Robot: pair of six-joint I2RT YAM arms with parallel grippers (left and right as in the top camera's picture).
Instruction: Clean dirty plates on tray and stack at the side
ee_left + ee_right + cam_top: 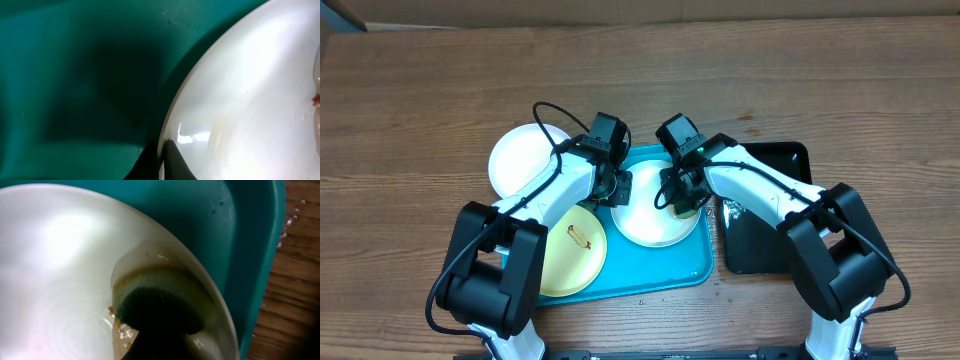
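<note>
Wooden desk (420, 90), tray (660, 268) on it: left jaws clamp the white plate (645, 222) by its rim, apparently steadying it for the sponge (160, 305) clamped in right jaws.

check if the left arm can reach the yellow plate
Probably not yet: the left gripper is shut on the rim of the white plate. Freed, it has the yellow plate close by on the tray, uncovered.
</note>
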